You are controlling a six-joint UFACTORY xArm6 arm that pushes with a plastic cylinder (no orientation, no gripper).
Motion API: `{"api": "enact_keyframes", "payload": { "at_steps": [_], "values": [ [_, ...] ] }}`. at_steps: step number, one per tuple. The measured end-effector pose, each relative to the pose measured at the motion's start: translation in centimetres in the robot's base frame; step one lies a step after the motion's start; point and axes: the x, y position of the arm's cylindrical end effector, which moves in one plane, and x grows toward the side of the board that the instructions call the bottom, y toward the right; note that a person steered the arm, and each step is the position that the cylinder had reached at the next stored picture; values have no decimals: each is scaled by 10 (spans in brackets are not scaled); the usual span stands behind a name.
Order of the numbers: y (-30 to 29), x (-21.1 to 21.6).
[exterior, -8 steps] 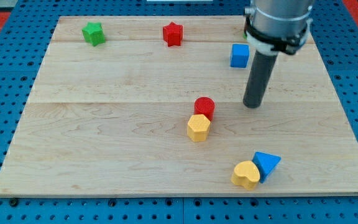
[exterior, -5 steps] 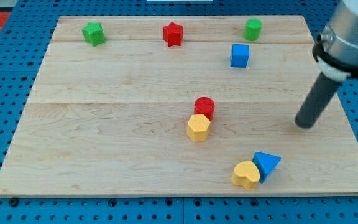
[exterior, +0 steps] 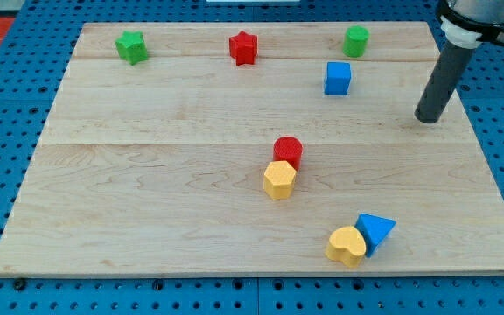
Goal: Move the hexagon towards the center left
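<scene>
On the wooden board [exterior: 147, 175], near its middle and a little toward the bottom edge, sits the yellow hexagon [exterior: 279, 179], touching the red cylinder [exterior: 288, 150] just above it. Judging by this, nothing of the task is done: the hexagon has the whole stretch to the left edge's middle left to travel. With no jaws on this arm, nothing is held; my tip [exterior: 427, 120] stands near the right edge, well apart from the hexagon, touching no block.
</scene>
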Motion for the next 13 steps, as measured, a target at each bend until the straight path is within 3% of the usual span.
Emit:
{"api": "enact_keyframes", "payload": {
  "at_steps": [2, 3, 4, 5, 6, 7, 8, 9, 10, 11, 12, 13],
  "values": [
    [-6, 17],
    [-40, 62],
    [-136, 117],
    [-225, 133],
    [-231, 120],
    [-164, 126],
    [-161, 101],
    [-267, 87],
    [-330, 76],
    [-232, 108],
    [-247, 72],
    [-326, 42]
  ]
}}
